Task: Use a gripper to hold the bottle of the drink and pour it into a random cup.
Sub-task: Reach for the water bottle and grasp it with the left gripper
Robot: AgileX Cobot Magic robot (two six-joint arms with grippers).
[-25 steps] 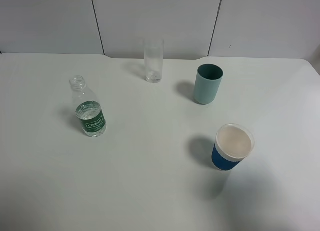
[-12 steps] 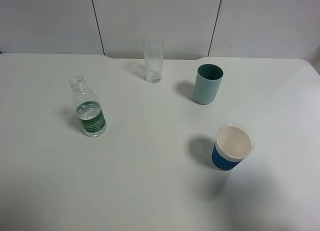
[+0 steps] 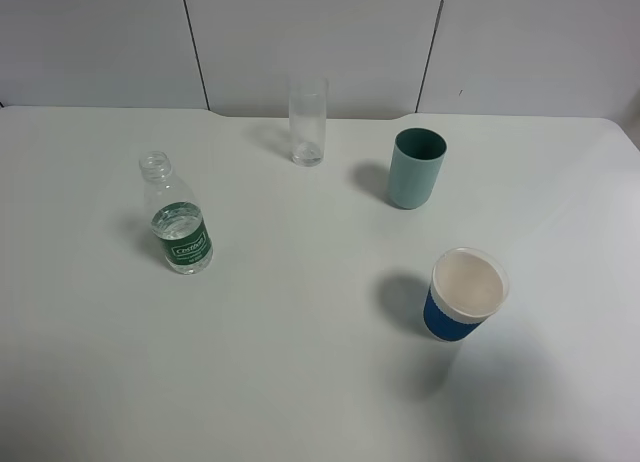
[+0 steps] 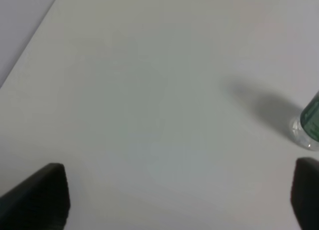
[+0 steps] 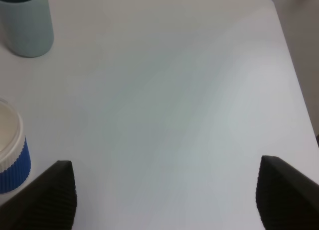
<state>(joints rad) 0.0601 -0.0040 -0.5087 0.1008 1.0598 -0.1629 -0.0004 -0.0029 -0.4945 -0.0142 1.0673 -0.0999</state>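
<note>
Clear plastic, capless and green-labelled, the bottle of the drink [image 3: 178, 218] stood upright on the left part of the white table [image 3: 300, 362], clear liquid filling its lower half. The cup [image 3: 307, 122], a tall straight-sided clear glass, stood at the far edge and looked empty. To its right was a teal-green cup [image 3: 415, 169], its inside too dark to read. A blue-sleeved white paper cup [image 3: 465, 294] stood nearer on the right, showing only its pale inside. All four stood well apart, with bare tabletop between bottle and glass.

The left gripper [image 4: 179, 190] hung over the table, fingers [image 4: 42, 197] spread wide on nothing, the bottle's base near one finger. The right gripper [image 5: 167, 190] was likewise wide and empty-handed, near the paper cup.
</note>
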